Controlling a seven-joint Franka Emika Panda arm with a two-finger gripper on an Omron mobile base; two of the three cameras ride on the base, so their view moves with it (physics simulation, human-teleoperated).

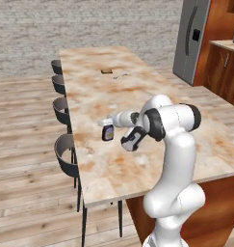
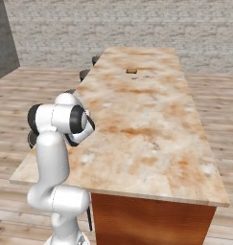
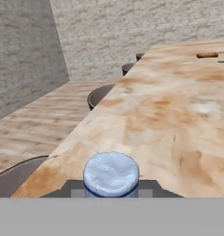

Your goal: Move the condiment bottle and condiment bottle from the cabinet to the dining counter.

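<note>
Sim kitchen w/ brick back wall, wood floor, long marbled dining counter (image 1: 152,91). Left to right: dark stools (image 1: 65,152) along the counter's left edge, then the condiment bottle (image 1: 108,132), then the gripper (image 1: 107,122) and white arm. Gripper is clamped on the bottle, jaws narrow. Bottle is upright, long axis vertical, low over the counter near the left edge; can't tell if its base touches. Dark body w/ label, pale blue-white cap (image 3: 111,174). Small brown item (image 1: 106,71) far down the counter.

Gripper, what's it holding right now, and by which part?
The gripper is shut on a small dark condiment bottle with a pale blue cap, gripped near its top, over the marble dining counter.
</note>
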